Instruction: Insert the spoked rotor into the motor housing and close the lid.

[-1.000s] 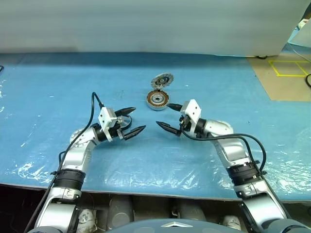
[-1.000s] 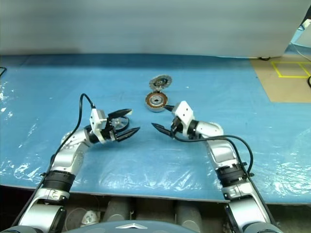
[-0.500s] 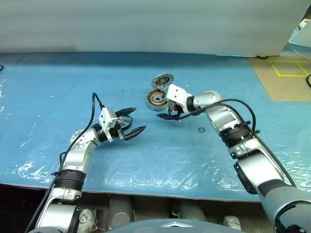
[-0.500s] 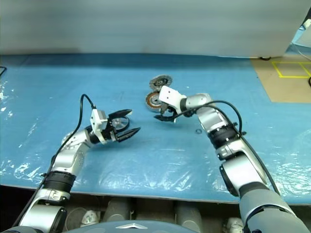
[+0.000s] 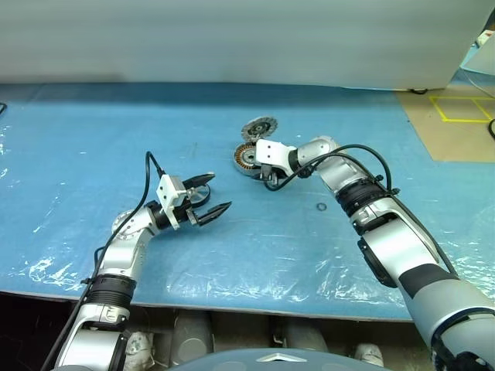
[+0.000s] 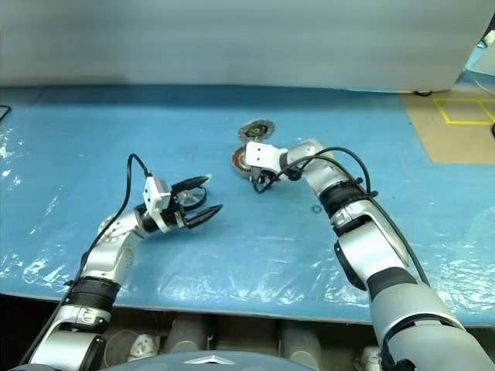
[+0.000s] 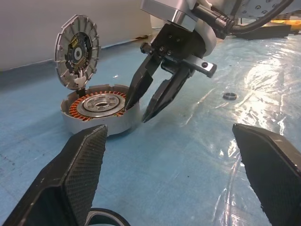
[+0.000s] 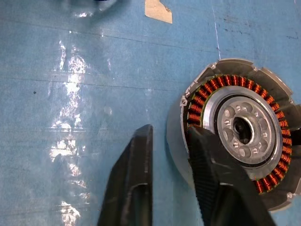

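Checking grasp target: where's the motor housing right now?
In the left eye view, the motor housing sits on the blue table cover, centre-right, just in front of its propped-up lid, with the right gripper at its rim.

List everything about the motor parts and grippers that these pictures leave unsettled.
- Spoked rotor: in the left wrist view most of it is cut off by the bottom edge.
- Motor housing: its rim is cut off by the right wrist view's edge.
- Right gripper: whether it touches the housing cannot be told.
- Small ring: too small to identify.
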Motion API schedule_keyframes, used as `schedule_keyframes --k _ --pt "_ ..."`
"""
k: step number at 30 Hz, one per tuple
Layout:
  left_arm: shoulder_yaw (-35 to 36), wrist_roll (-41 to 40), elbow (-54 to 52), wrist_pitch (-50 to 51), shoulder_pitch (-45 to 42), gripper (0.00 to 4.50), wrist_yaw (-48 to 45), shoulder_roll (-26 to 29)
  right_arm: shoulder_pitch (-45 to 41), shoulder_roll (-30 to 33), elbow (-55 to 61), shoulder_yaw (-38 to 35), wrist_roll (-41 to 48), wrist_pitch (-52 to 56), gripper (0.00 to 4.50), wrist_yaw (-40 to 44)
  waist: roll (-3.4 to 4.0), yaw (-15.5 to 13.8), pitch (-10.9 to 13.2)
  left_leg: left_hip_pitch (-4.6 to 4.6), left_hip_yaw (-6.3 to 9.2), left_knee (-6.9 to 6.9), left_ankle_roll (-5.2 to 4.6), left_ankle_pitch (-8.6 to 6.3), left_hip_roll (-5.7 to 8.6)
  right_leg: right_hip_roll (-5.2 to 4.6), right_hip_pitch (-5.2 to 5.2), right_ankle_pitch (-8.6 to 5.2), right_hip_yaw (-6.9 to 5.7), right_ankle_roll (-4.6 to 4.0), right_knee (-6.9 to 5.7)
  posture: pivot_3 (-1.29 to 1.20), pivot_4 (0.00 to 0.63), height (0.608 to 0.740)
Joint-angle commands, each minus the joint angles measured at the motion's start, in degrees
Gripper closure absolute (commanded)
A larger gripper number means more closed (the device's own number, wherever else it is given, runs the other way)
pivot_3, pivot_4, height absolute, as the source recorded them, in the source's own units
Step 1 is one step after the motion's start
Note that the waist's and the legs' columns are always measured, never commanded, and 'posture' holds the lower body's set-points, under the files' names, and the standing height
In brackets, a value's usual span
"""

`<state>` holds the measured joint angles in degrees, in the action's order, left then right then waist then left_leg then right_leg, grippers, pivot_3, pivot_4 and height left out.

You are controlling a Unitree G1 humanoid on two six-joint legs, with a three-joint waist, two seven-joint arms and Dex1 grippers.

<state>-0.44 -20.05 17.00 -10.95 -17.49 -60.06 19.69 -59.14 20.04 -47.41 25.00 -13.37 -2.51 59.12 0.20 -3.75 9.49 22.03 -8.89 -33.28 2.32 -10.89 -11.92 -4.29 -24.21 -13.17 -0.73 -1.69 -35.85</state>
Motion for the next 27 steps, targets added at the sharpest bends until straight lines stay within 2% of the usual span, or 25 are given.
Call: schedule_keyframes --k 1,5,10,18,23,27 --pt "0.3 -0.4 -2.2 -0.7 0.0 0.00 0.1 0.1 -0.7 0.1 0.1 -0.2 -1.3 -2.3 4.48 -1.1 0.00 0.0 0.0 0.00 0.00 0.00 0.00 0.00 0.00 0.00 0.00 0.00 0.00 0.00 0.00 0.00 0.150 0.740" --pt "0.3 -0.4 -1.9 -0.6 -0.4 0.00 0.0 0.1 0.0 0.4 0.9 -0.7 -2.3 -4.1 4.48 -3.2 0.00 0.0 0.0 0.00 0.00 -0.02 0.00 0.00 0.01 0.00 -0.01 0.00 0.01 0.00 -0.01 0.00 0.150 0.740" --pt "0.4 -0.4 -1.6 -0.6 -0.7 0.00 -0.1 0.3 2.3 1.3 6.2 -1.7 -0.3 -2.9 4.48 -0.1 -0.01 0.0 0.0 0.02 0.00 -0.02 -0.01 -0.01 0.00 0.00 -0.02 0.00 0.01 0.00 -0.01 0.00 0.150 0.740" --pt "0.5 -0.2 -1.6 -0.6 -0.6 0.00 0.2 0.5 16.1 9.0 36.1 -0.1 7.2 12.7 4.48 17.8 -0.04 -0.2 0.0 0.08 0.01 0.02 -0.08 -0.04 -0.05 0.05 -0.02 0.00 -0.03 -0.01 0.06 0.00 0.150 0.740" --pt "0.4 -0.1 -1.5 -0.8 -0.3 0.00 0.3 0.4 24.0 11.1 48.3 0.3 9.6 20.6 4.48 18.9 -0.05 -0.1 0.0 -0.06 0.00 0.01 -0.18 -0.11 -0.07 0.05 0.02 -0.01 0.00 -0.02 0.03 0.00 0.150 0.740" --pt "0.1 0.0 -1.3 -0.8 -0.4 0.00 0.1 0.2 26.0 9.0 49.4 -2.3 10.5 22.1 3.52 13.2 -0.05 -0.1 0.0 -0.15 -0.04 0.00 -0.16 -0.11 -0.06 0.06 0.04 -0.01 0.10 -0.02 0.00 0.00 0.150 0.740"
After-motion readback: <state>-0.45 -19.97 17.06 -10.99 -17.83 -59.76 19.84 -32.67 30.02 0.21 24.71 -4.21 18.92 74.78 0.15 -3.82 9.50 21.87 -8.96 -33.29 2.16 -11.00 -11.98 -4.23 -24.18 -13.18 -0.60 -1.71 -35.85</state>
